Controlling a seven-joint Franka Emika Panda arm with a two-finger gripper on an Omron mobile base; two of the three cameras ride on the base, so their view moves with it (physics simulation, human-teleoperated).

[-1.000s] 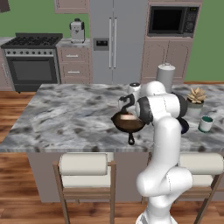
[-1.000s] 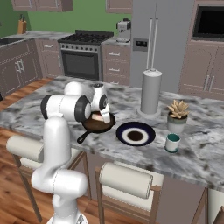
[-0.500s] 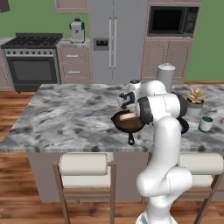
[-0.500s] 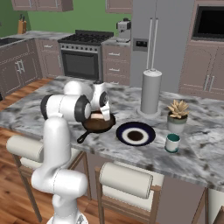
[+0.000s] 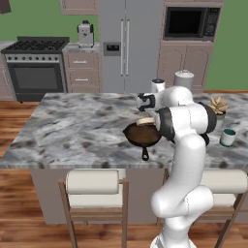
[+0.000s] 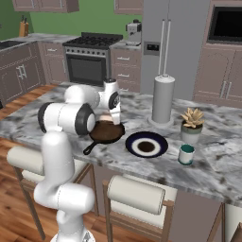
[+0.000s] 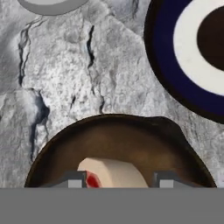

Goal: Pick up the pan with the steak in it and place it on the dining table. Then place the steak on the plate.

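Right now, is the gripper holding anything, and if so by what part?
The gripper is holding the steak, one fingertip at each side of it, lifted above the pan. Whether the grip is firm cannot be told.

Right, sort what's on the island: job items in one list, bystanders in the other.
Job: pan, steak, plate, island top, claw holding the steak.

Bystanders: potted plant, green mug, grey canister, stools.

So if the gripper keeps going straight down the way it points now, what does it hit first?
Most likely the round dark brown pan, below the pale beige steak with its small red patch, held between the fingers; depth is hard to judge.
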